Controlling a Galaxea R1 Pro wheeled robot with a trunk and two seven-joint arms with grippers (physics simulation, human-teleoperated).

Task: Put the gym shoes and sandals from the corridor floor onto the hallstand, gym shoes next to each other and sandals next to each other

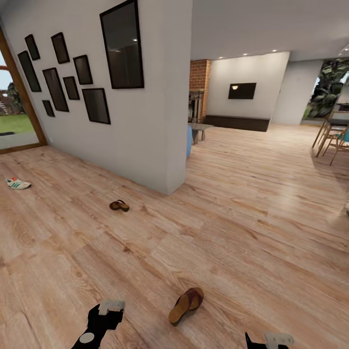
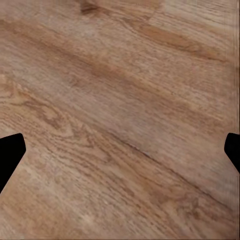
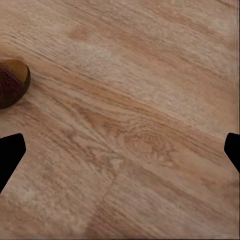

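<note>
both grippers' fingers (image 2: pixel 10 155) spread wide, empty above corridor floor (image 2: pixel 120 100)

The corridor floor (image 1: pixel 232 232) was light brown wood-grain planking with dark knots, running from the glass door past the white wall into the open room beyond. Three shoes lay on it, well apart: a brown sandal (image 1: pixel 186 305) nearest the camera, a second sandal (image 1: pixel 119 205) farther off near the wall, and a white gym shoe (image 1: pixel 18 183) with green stripes by the door.
</note>
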